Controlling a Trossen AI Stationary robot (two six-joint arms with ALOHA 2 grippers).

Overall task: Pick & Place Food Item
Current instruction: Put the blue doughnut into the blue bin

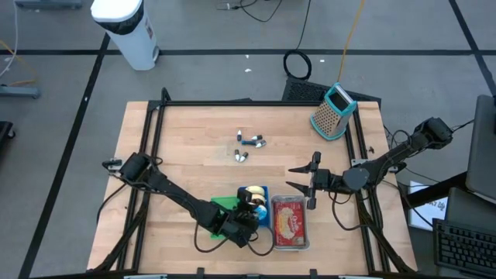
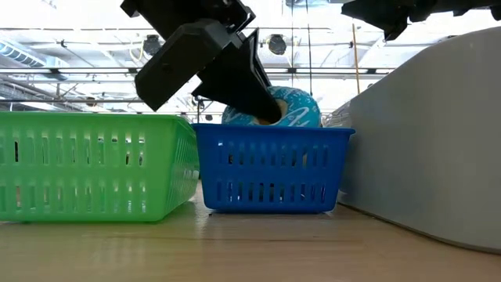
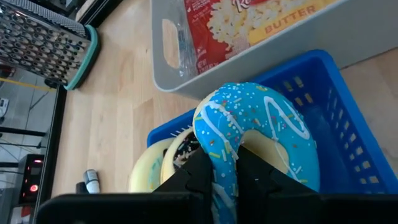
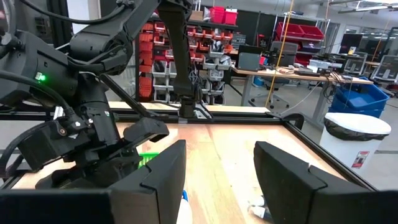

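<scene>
The left gripper (image 3: 225, 171) is clamped on the rim of a blue-iced doughnut (image 3: 261, 124), its two fingers pinching one side of the ring, one inside the hole and one outside. The doughnut stands on edge directly ahead of the fingertips, hanging over the blue basket (image 3: 348, 124), and in the low view its icing shows above the basket's rim. Just beneath the fingertips, inside the same basket, lie a pale yellow doughnut (image 3: 144, 171) and a dark one (image 3: 186, 149). Beyond the basket from the claw sits a grey bin (image 3: 168, 68) holding a bag of butter popcorn (image 3: 249, 18); a green basket (image 2: 86, 164) stands on the other side. The doughnut looks light and, if it is a toy, probably firm with a smooth, slightly slick glaze, so a grip across the ring's thickness seems sound, though it could pivot between the pads. The right gripper (image 1: 304, 186) waits with jaws apart, well off to the side above the table (image 1: 194, 139).
</scene>
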